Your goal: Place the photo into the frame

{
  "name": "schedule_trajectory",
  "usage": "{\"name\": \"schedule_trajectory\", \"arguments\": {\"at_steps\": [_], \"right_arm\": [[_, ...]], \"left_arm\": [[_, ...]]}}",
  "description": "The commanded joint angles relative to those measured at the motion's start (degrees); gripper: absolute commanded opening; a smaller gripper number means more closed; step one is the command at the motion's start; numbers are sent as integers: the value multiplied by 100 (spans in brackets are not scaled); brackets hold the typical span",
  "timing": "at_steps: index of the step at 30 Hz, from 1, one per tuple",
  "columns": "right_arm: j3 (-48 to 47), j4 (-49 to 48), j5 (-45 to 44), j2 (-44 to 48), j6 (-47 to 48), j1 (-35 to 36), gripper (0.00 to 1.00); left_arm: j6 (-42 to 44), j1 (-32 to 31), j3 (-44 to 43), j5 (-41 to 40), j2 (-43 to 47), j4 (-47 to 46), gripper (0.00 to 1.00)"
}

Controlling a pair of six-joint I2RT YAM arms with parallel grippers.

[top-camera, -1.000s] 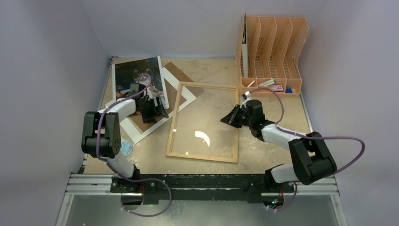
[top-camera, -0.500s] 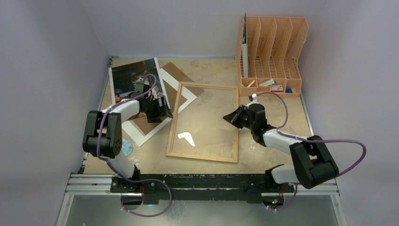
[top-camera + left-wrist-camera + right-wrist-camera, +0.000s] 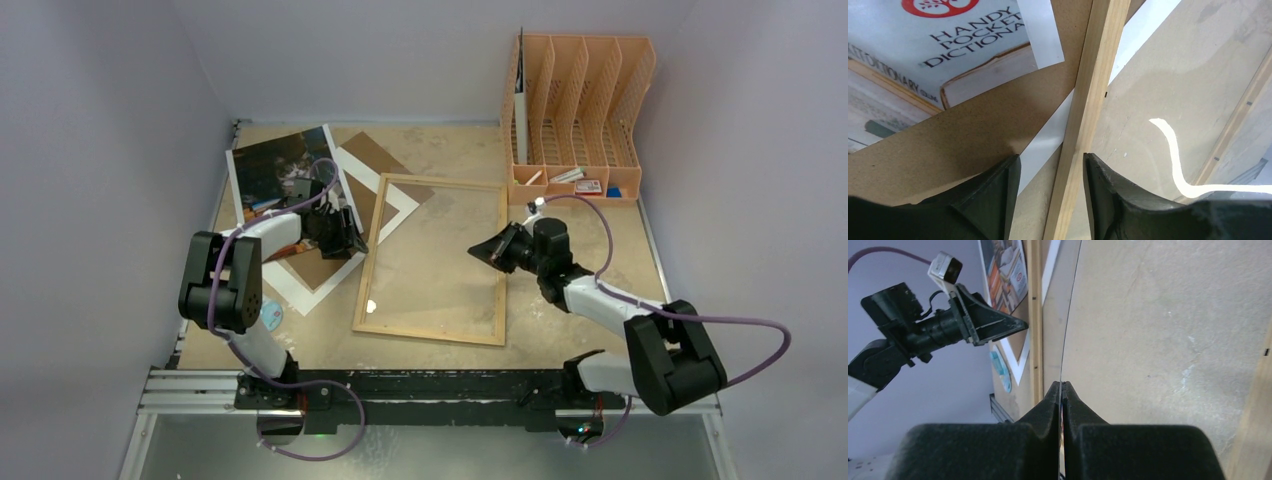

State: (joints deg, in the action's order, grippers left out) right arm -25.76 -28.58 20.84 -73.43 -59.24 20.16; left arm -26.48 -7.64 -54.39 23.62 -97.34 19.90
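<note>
The light-wood frame (image 3: pixel 378 262) lies flat mid-table. The cat photo (image 3: pixel 283 170) lies at the back left, partly on the brown fibreboard back (image 3: pixel 322 262) and white mat (image 3: pixel 395 205). My left gripper (image 3: pixel 350 240) is open, its fingers either side of the frame's left rail (image 3: pixel 1088 100) without gripping it; the photo's corner (image 3: pixel 948 45) and the fibreboard (image 3: pixel 948 145) show beside it. My right gripper (image 3: pixel 480 252) is shut on the edge of a thin clear pane (image 3: pixel 1070 300) over the frame's opening, its fingertips (image 3: pixel 1054 392) pinching the pane.
An orange file organiser (image 3: pixel 590 95) stands at the back right with a white sheet (image 3: pixel 521 105) in one slot and small items (image 3: pixel 585 184) in its front tray. A round blue disc (image 3: pixel 270 316) lies near the left arm. Grey walls close in the sides.
My left gripper moved right, from over the photo and fibreboard to the frame's left rail. The photo shifted slightly left. The bright reflection on the pane slid left and shrank.
</note>
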Motion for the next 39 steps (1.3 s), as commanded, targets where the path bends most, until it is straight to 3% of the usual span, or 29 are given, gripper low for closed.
{"name": "schedule_trajectory", "arguments": {"at_steps": [1,23,28,29,31,34,39], "right_arm": [[-308,195,707,219,103,-37,0],[-541,80,1904,588,-27,-114,0],[-594,369,1815,373,221,-147,0],[-559,404,1788,284,314,-145,4],[-473,511,1593,100,625,-151,26],[-547,696,1142,-154,1152,-151,50],[-939,557,837,-642,1591,-164,67]], "left_arm": [[-33,-93,122,-76,-58,-36,50],[-49,-98,-35,-350,-96,185,46],[-58,-97,-34,-413,-133,194,46],[-66,-97,-32,-419,-147,197,46],[-76,-102,-31,-428,-173,188,45],[-77,-97,-31,-443,-184,181,45],[-63,-98,-55,-446,-215,190,45]]}}
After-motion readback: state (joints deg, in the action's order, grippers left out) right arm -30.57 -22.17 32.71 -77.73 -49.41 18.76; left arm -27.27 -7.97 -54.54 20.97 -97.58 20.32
